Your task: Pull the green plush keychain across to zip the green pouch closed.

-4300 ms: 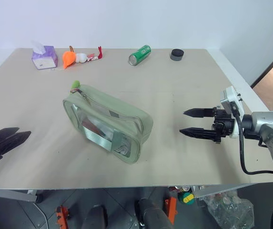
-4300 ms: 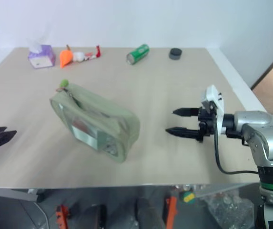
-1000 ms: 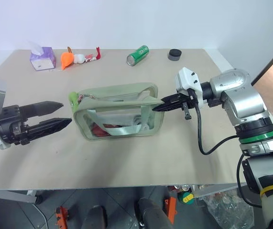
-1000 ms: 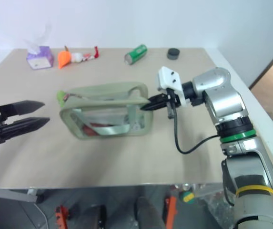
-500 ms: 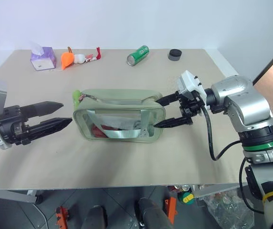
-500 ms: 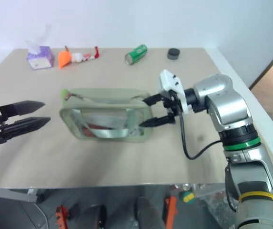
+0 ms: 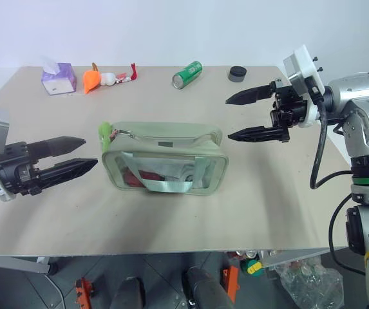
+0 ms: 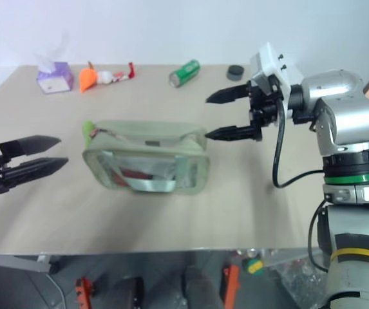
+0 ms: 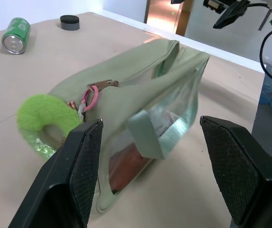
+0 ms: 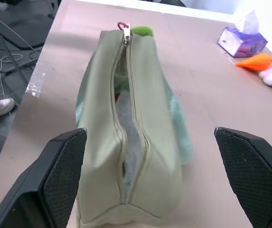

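Both our grippers stand spread and empty: the right gripper (image 7: pixel 250 116) hangs past the pouch's right end, the left gripper (image 7: pixel 75 154) near its left end. Between them on the beige table (image 7: pixel 248 193) stands one green pouch (image 7: pixel 165 161), soft sage fabric with clear plastic panels, zipper unzipped. One fuzzy, ring-shaped green plush keychain (image 9: pixel 48 116) hangs at its left end.

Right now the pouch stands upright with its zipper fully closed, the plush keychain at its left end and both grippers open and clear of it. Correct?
Not quite: the zipper is open. The right wrist view shows the green pouch gaping along its top. The rest holds: the green plush keychain sits at the left end, and the left gripper and right gripper are open, clear of the pouch.
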`<action>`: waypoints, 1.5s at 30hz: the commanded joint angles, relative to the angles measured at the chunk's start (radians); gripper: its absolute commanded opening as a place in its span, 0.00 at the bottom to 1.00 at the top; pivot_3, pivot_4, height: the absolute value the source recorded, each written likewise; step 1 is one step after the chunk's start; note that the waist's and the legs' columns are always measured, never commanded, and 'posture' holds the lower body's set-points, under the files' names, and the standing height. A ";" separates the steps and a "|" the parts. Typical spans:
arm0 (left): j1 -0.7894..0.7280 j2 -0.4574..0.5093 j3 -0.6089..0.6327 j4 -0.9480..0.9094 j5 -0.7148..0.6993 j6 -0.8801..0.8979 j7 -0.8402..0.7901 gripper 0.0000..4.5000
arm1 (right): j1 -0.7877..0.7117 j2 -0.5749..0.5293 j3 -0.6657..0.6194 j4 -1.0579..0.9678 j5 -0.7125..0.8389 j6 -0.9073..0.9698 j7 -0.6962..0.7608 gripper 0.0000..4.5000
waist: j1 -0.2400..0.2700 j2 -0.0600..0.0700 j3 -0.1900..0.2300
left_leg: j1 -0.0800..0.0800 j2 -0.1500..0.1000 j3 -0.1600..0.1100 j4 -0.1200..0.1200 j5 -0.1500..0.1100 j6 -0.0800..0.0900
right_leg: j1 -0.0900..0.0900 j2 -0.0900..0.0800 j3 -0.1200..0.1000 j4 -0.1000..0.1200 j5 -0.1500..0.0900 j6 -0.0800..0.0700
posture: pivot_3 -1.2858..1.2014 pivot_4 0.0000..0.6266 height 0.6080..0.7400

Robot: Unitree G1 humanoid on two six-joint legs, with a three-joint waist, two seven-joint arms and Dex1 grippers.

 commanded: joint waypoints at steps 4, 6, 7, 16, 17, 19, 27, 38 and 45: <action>0.009 0.001 0.044 -0.009 -0.002 -0.012 0.003 0.75 | -0.036 0.093 0.023 -0.151 0.025 0.044 -0.049 0.99 | -0.004 0.000 0.000 | 0.000 0.001 -0.001 0.000 0.000 0.000 | 0.000 0.001 0.000 0.000 0.000 0.000 | 0.52 0.24 1.00; 0.008 -0.001 0.043 -0.010 -0.001 -0.015 0.006 0.75 | -0.021 0.092 0.037 -0.188 0.024 0.044 -0.029 0.99 | -0.002 0.000 0.000 | 0.000 0.001 -0.001 0.000 0.000 0.000 | 0.000 0.001 -0.001 0.001 0.000 0.000 | 0.52 0.24 1.00; 0.009 -0.002 0.043 -0.012 -0.001 -0.015 0.008 0.75 | -0.012 0.085 0.036 -0.196 0.033 0.054 -0.018 0.99 | -0.001 0.000 0.000 | 0.000 0.001 -0.002 0.000 0.000 0.000 | 0.000 0.001 -0.002 0.001 0.000 0.000 | 0.52 0.24 1.00; 0.051 -0.014 0.081 -0.042 -0.018 -0.010 0.017 0.75 | 0.083 -0.065 -0.024 -0.170 0.058 0.067 0.020 0.99 | 0.012 0.000 0.000 | -0.002 -0.004 0.000 0.001 0.000 -0.001 | 0.000 -0.006 -0.002 0.000 -0.002 0.003 | 0.52 0.24 1.00; 0.052 -0.013 0.082 -0.041 -0.018 -0.010 0.017 0.75 | 0.089 -0.074 -0.032 -0.180 0.069 0.077 0.018 0.99 | 0.011 0.000 0.000 | -0.002 -0.004 0.000 0.001 0.000 -0.001 | 0.000 -0.006 -0.002 0.000 -0.002 0.003 | 0.52 0.24 1.00; 0.051 -0.011 0.081 -0.036 -0.016 -0.010 0.015 0.75 | 0.109 -0.085 -0.048 -0.220 0.101 0.120 0.006 0.99 | 0.010 0.000 0.000 | -0.001 -0.003 -0.001 0.001 0.000 -0.001 | 0.000 -0.004 -0.002 0.000 -0.001 0.002 | 0.52 0.24 1.00; 0.023 -0.017 0.039 -0.021 -0.007 -0.023 0.012 0.75 | 0.273 -0.088 -0.055 -0.391 0.138 0.212 -0.097 0.99 | 0.009 0.001 0.000 | -0.001 -0.001 -0.003 0.000 0.000 -0.001 | 0.001 -0.002 -0.003 0.000 -0.002 0.001 | 0.52 0.24 1.00; 0.002 -0.018 0.018 -0.011 -0.002 -0.024 0.009 0.75 | 0.262 -0.044 -0.027 -0.319 0.094 0.178 -0.144 0.60 | 0.009 0.000 0.000 | -0.001 -0.002 -0.002 0.001 0.000 -0.001 | 0.001 -0.002 -0.002 0.000 -0.001 0.002 | 0.52 0.24 1.00; 0.008 -0.031 0.041 -0.005 -0.002 -0.024 0.021 0.75 | 0.265 -0.036 -0.024 -0.318 0.097 0.168 -0.136 0.05 | 0.009 0.000 0.000 | -0.001 -0.002 -0.002 0.001 0.000 -0.001 | 0.001 -0.002 -0.002 0.000 -0.001 0.001 | 0.52 0.24 1.00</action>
